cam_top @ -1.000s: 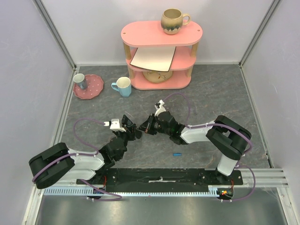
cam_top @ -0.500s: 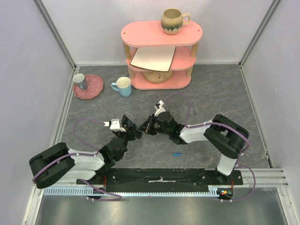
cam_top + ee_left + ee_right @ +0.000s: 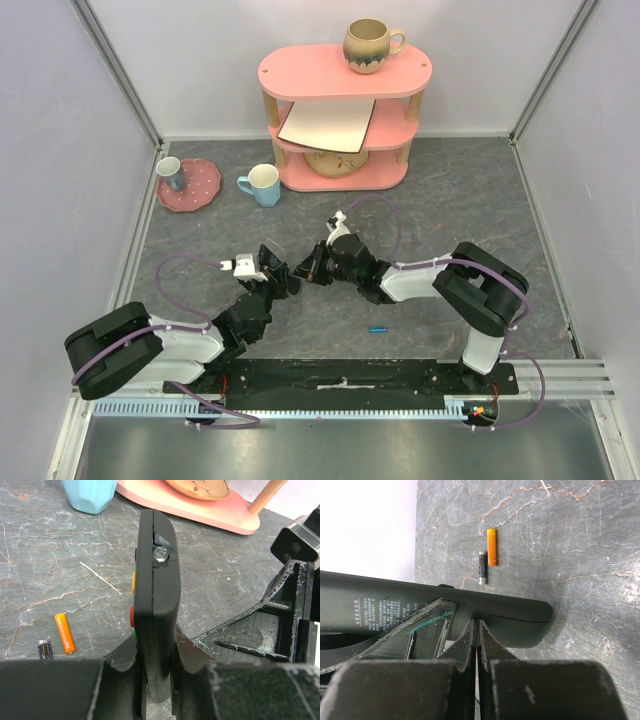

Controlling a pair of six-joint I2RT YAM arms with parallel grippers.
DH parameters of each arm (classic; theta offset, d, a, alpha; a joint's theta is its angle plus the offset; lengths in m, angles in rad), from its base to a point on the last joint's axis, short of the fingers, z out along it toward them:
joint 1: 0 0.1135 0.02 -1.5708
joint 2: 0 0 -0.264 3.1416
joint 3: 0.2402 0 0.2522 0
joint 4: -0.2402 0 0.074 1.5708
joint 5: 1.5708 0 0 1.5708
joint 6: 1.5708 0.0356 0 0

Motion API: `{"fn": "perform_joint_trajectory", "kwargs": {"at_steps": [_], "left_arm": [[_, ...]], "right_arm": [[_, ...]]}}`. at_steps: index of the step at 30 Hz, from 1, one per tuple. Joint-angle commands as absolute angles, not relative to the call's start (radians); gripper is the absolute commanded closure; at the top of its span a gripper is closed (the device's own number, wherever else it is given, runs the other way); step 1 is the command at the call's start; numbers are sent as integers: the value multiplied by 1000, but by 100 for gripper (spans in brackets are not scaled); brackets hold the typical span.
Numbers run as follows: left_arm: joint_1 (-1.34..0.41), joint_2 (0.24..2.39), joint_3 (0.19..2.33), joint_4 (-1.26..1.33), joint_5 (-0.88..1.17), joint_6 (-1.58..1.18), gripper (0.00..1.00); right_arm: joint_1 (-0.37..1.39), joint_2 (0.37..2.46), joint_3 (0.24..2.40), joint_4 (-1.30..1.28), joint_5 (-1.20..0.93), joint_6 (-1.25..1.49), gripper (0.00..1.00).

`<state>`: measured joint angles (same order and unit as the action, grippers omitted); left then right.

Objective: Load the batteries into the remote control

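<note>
Top external view has both arms folded inward so that the left gripper (image 3: 278,282) and the right gripper (image 3: 308,270) meet tip to tip over the middle of the grey table (image 3: 450,200). What lies between them cannot be told apart from the black fingers at this size. A blue battery (image 3: 377,328) lies alone on the table near the right arm, well apart from both grippers. A pink shelf (image 3: 345,75) and a blue mug (image 3: 262,185) stand at the far side, out of the work. Left wrist view shows the left gripper (image 3: 157,652) clenched on the lower end of the remote control (image 3: 152,580). The remote is raised off the table and turned edge-on, its coloured buttons facing left, which probably leaves its back facing the other arm. Down on the table to the left lie an orange battery (image 3: 65,633) and, just beside it, a dark battery (image 3: 45,649). Neither is touched. Right wrist view shows the right gripper (image 3: 476,630) with its fingers pressed together and nothing visibly between them. Their joined tips rest against the printed back of the remote control (image 3: 510,620) near its end, likely working as a single pointed tool on the battery cover. The orange battery (image 3: 491,546) and dark battery (image 3: 482,566) lie beyond it, so loading appears not yet begun.
</note>
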<state>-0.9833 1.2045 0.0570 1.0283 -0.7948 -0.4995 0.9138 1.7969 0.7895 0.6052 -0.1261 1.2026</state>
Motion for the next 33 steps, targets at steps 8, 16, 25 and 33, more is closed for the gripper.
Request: {"fn": "perform_joint_trajectory", "kwargs": {"at_steps": [8, 16, 25, 33], "left_arm": [[-1011, 1233, 77, 1068, -788, -472, 98], [-1012, 1229, 75, 1069, -795, -469, 98], [-1012, 1220, 72, 1069, -796, -463, 98], [-1011, 1197, 60, 1057, -798, -465, 98]], "right_arm": [[930, 1836, 883, 397, -112, 1094, 100], [936, 1830, 897, 304, -109, 1054, 100], [936, 1813, 890, 256, -92, 1039, 100], [936, 1779, 859, 224, -66, 1032, 100]]}}
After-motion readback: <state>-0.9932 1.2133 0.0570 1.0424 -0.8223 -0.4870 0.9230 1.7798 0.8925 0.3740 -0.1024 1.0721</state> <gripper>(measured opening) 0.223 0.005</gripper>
